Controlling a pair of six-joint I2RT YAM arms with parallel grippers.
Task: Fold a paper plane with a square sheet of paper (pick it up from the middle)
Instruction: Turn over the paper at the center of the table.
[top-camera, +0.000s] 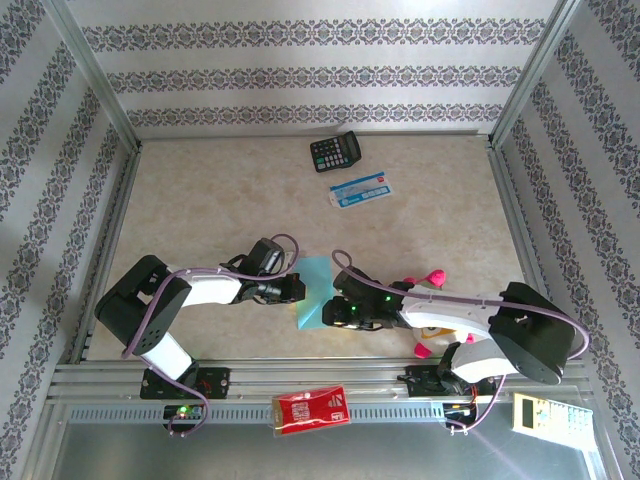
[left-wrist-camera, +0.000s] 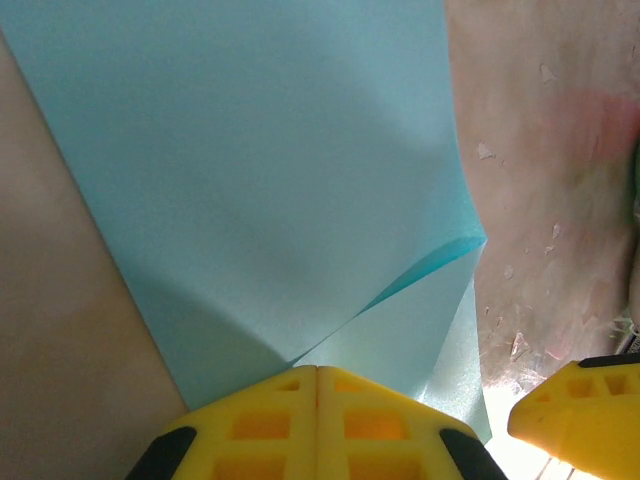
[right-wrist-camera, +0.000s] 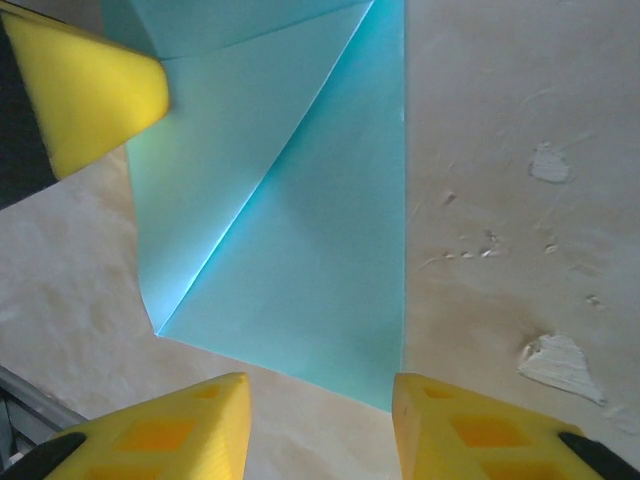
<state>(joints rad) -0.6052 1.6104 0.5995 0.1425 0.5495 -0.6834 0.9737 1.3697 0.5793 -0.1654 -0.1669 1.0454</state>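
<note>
Paper lies near the front of the tabletop (top-camera: 200, 210): we see the square sheet of paper (top-camera: 316, 293), partly folded along a slanted crease, between the two arms. We find the left end effector (left-wrist-camera: 316, 372) clenched, its tips meeting the sheet's edge; whether it pinches the paper we cannot tell. The right end effector (right-wrist-camera: 320, 385) stands released, a corner of the sheet just ahead of its gap. A pink object (top-camera: 432, 274) sits beside the right arm. Well apart, at the far side, lie a black calculator (top-camera: 335, 152) and a blue-and-white card (top-camera: 359, 190).

Card (top-camera: 358, 190) between calculator (top-camera: 335, 153) and sheet (top-camera: 315, 297), roughly
</note>
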